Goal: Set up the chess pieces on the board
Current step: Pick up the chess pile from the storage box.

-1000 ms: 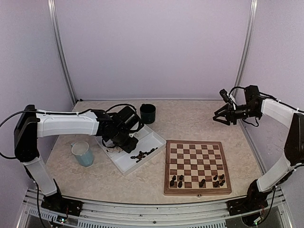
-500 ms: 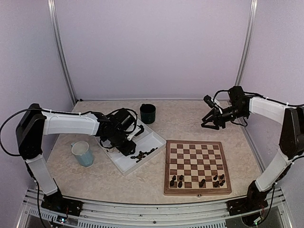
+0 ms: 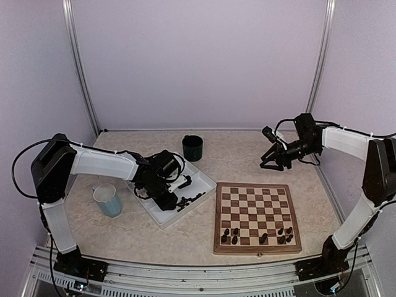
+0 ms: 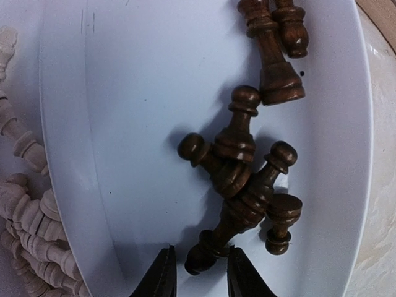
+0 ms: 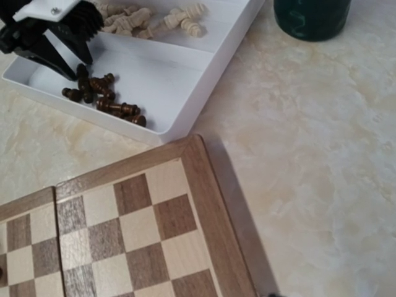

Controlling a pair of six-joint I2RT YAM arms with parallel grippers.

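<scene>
Jaws of the left gripper (image 4: 201, 275) are seen slightly apart astride the head of a dark piece (image 4: 207, 250) in the white tray (image 4: 124, 93); a grip cannot be confirmed. The right gripper (image 3: 271, 164) is held open, empty, at the upper right of the board (image 3: 257, 207), on whose near side dark chessmen (image 3: 234, 240) are stood.

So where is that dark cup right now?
In the top view, the dark cup stands left of centre, just behind the white tray's far corner.
</scene>
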